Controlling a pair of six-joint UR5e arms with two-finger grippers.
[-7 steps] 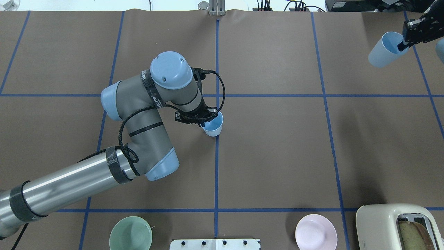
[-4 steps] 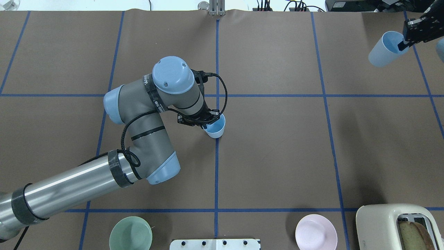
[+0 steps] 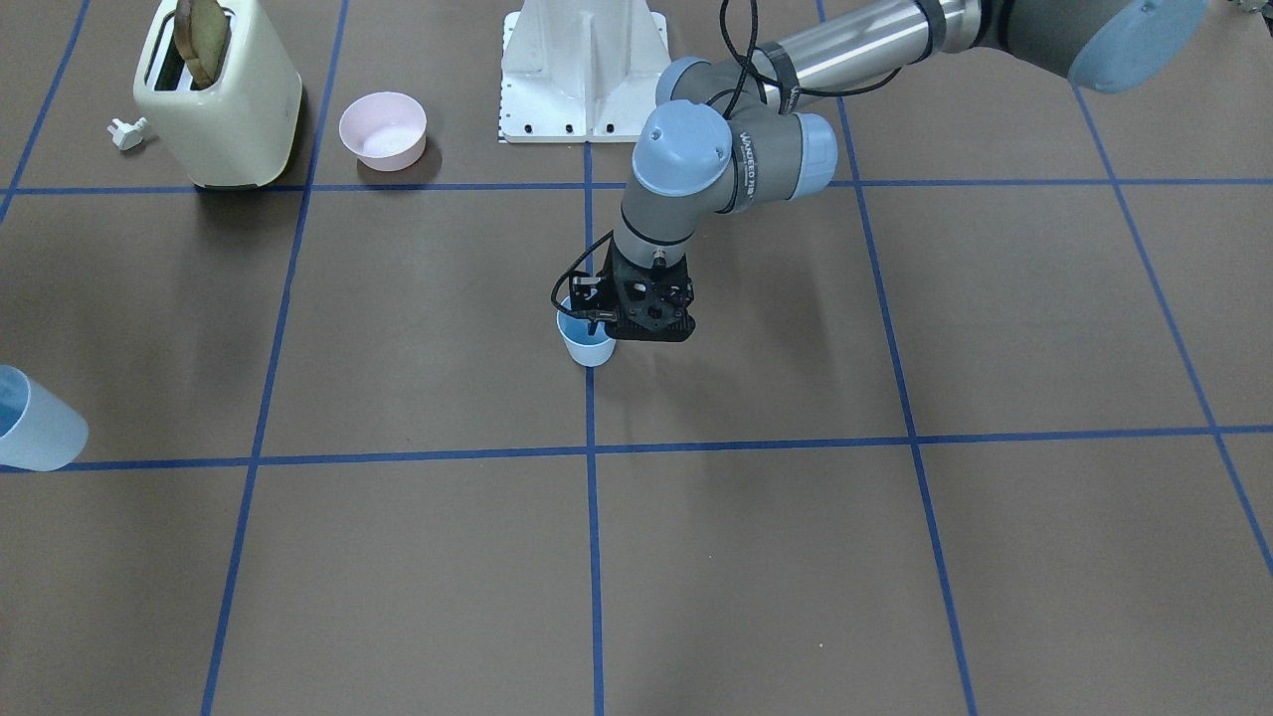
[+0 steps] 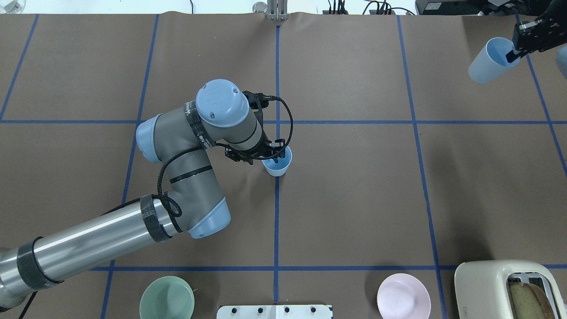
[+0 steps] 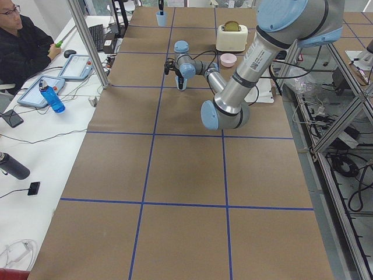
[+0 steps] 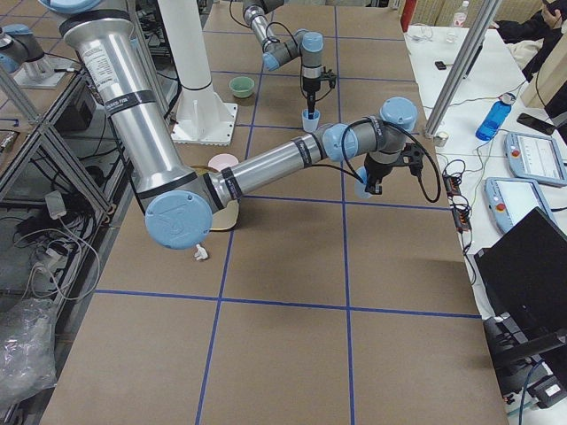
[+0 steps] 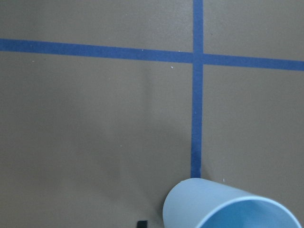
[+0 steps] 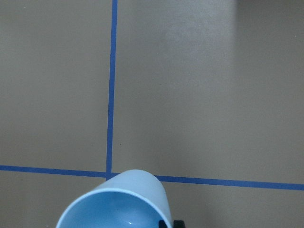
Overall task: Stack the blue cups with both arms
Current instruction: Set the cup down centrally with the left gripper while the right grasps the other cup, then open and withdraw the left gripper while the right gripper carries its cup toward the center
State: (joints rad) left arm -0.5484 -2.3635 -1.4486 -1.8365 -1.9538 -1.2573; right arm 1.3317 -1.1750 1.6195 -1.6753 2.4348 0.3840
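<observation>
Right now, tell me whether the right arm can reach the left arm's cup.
Probably yes: only open table lies between, and the left arm's cup faces mouth-up; but the right jaws hold the other cup.

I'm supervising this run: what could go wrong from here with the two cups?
The right gripper pinches the tilted cup by its rim only; it might slip or swing in transit. The left gripper is letting go of the centre cup at its rim, so the tilted one could strike that gripper when nesting.
</observation>
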